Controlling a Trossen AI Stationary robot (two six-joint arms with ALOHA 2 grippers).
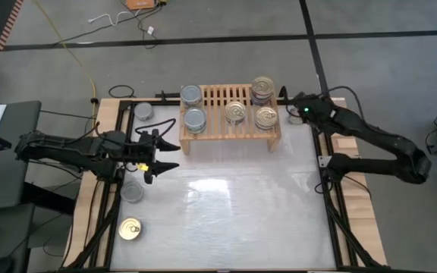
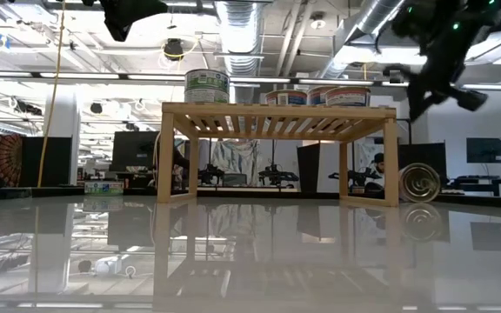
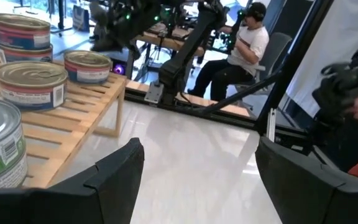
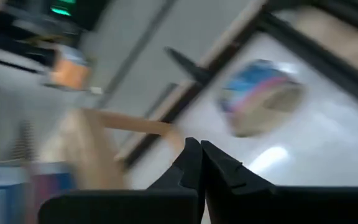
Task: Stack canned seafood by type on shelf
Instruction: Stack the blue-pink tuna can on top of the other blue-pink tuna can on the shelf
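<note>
The light-wood shelf (image 1: 230, 121) stands at the table's far middle. On it are silver-topped cans (image 1: 193, 108), some stacked, a gold-topped can (image 1: 236, 112), another (image 1: 265, 117) and a short stack (image 1: 262, 89). One can (image 2: 420, 184) lies on its side on the table just right of the shelf. Loose cans rest on the left: silver (image 1: 143, 111), silver (image 1: 132, 191), gold (image 1: 130, 229). My left gripper (image 1: 163, 156) hovers open left of the shelf, nothing between its fingers. My right gripper (image 4: 199, 158) is shut and empty, raised by the shelf's far right corner.
Wooden planks and black rails (image 1: 332, 189) frame the white tabletop. The near and middle table holds open room. Beyond the table a seated person (image 3: 244, 43) and other robot rigs show in the left wrist view.
</note>
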